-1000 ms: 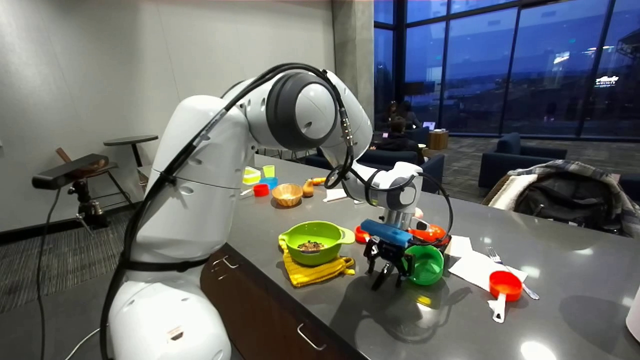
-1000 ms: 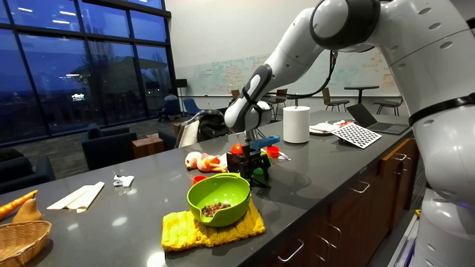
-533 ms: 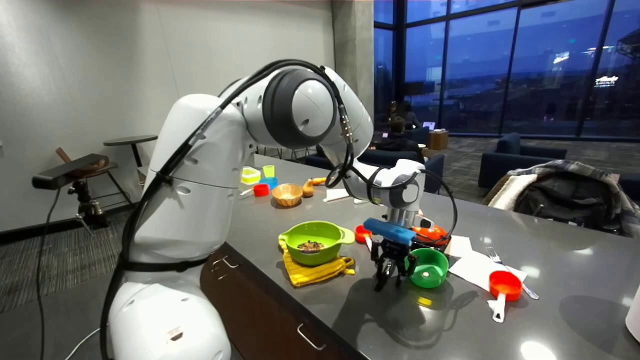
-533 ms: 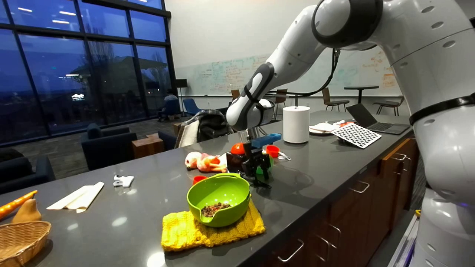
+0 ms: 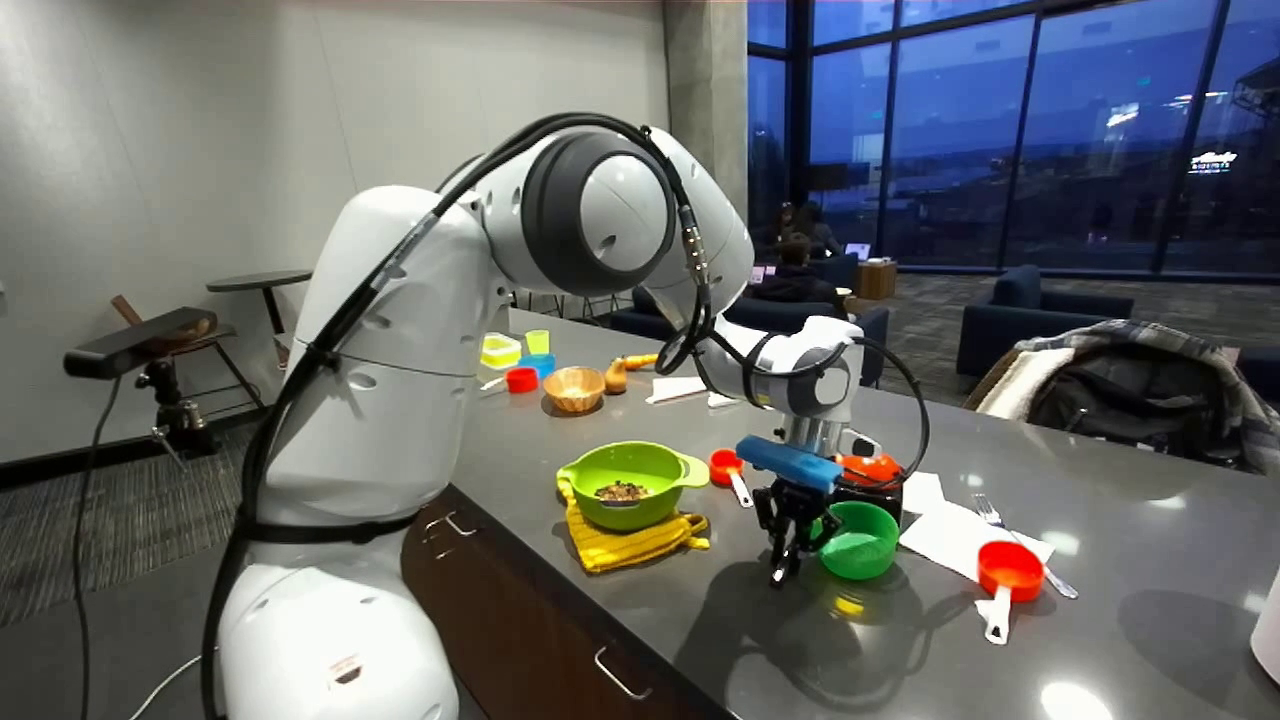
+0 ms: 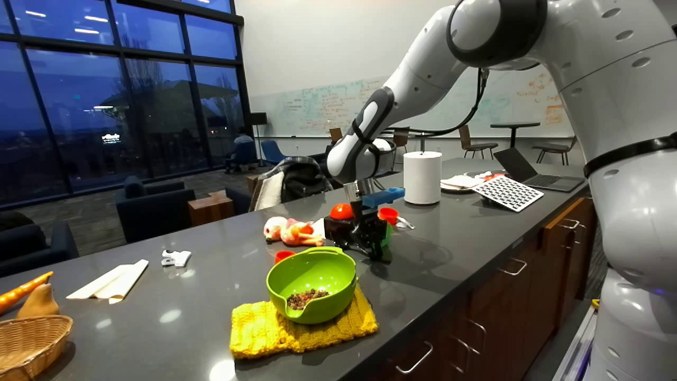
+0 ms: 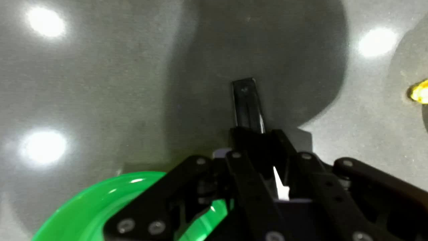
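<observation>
Big windows [image 5: 960, 130] look blue behind the room, and inside there is a long, shiny gray worktop [image 5: 1150, 530]. Low over it I have the tool [image 7: 267, 135], with its fingers nearly closed and nothing between them. The fingertips point down; I can't tell if they touch the worktop. Right beside the tool is a small green bowl [image 5: 862, 555]. From the wrist I can see down into it, but I can't tell if the tool touches its edge. Close by, a red round thing [image 6: 341, 211] sits on top of a dark box [image 6: 338, 231], and a pink lumpy thing [image 6: 291, 231] lies past that. Near the tool on another side lies a red scoop [image 5: 725, 467] with a white handle [image 5: 741, 490]. Next comes a bigger lime bowl [image 6: 338, 304] with brown bits [image 6: 307, 299] in it, sitting on a yellow cloth [image 6: 275, 330]. Farther off, in an exterior view, I see white paper [image 5: 965, 540], a fork [image 5: 988, 508] at its edge, and a second red scoop [image 5: 1010, 585] near them. A white paper roll [image 6: 422, 180] stands up well apart from the tool, and a gray laptop [image 6: 552, 181] has its lid up beyond it.
</observation>
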Available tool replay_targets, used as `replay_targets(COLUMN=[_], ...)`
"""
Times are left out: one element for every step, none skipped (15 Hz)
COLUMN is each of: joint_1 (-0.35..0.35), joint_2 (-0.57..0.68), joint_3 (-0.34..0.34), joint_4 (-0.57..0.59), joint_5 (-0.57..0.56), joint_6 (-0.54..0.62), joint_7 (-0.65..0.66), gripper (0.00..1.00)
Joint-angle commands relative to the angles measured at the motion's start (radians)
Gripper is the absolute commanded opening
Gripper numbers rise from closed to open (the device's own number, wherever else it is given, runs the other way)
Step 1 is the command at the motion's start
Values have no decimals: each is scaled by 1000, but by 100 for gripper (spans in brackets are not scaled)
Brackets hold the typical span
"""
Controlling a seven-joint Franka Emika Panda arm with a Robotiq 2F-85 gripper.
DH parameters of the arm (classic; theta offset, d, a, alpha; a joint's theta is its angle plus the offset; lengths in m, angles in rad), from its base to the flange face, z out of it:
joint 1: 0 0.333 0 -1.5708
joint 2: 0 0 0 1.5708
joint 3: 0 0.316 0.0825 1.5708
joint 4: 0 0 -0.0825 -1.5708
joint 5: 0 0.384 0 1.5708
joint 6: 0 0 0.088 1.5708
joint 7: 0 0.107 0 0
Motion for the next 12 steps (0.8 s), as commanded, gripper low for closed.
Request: replay_targets(joint_1=[-9, -11, -9, -10, -12, -11, -10, -11, -8, -7, -7, -5], joint_2=[-28, -34, -38, -46, -57, -66, -78, -95, -110, -129, -144, -160], joint_3=[12, 14, 12, 14, 17, 17, 17, 19, 18, 17, 18, 17], joint_4=[-35, -32, -32, -30, -29, -28, -27, -26, -26, -21, -17, -13], joint_5=[24, 26, 21, 20, 22, 17, 14, 15, 9, 7, 8, 4], joint_6=[0, -16, -22, -38, -62, -86, -112, -143, -168, -200, -227, -253], joint_7=[-31, -46, -50, -67, -84, -95, -106, -123, -130, -140, -151, -158], gripper=[6, 6, 6, 6, 6, 6, 6, 6, 6, 6, 6, 6])
